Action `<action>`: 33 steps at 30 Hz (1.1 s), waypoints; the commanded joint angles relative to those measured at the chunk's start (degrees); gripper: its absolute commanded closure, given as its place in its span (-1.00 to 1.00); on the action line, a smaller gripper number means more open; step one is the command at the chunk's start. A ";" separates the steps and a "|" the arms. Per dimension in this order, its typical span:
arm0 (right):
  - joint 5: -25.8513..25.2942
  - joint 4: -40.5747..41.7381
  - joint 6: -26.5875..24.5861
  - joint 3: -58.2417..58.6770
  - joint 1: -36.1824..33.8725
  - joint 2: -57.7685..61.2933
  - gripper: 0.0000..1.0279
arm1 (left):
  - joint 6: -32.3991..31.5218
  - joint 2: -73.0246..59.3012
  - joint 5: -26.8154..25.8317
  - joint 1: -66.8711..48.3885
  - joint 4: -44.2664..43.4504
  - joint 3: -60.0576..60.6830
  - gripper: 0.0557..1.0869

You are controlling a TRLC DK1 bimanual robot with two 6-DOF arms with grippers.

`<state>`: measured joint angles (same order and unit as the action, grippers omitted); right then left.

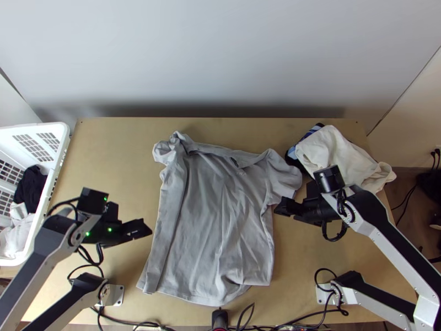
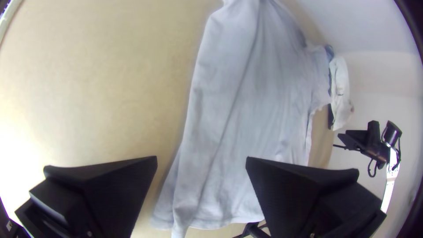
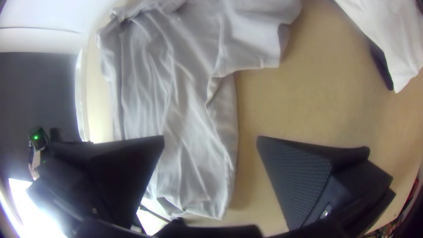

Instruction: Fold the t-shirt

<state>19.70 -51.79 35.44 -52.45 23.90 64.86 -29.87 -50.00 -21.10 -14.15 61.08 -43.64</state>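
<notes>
One t-shirt [image 1: 215, 220]: long axis near-to-far, collar [image 1: 218, 150] far.

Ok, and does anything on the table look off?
Slightly. The grey t-shirt lies lopsided: its left side is folded inward in a long strip, with that sleeve bunched, while the other sleeve lies spread. The heaped white cloth pokes past the right edge of the table.

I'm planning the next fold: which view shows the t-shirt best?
The top view: it shows the t-shirt from collar to hem. The left wrist view shows the body and folded strip; the right one, the body and spread sleeve.
</notes>
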 commanded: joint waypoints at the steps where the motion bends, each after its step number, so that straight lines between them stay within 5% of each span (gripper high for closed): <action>1: -0.02 0.02 0.24 1.12 0.09 0.44 -0.90 | -5.55 5.35 3.35 -1.23 -2.72 7.69 -0.90; 33: -0.02 0.73 0.24 3.05 -0.08 4.49 -0.90 | -14.08 10.01 -2.36 -33.84 -5.44 17.27 -0.90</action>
<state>19.70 -51.07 35.75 -49.95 23.97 69.12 -44.05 -39.29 -23.20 -43.51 56.42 -27.38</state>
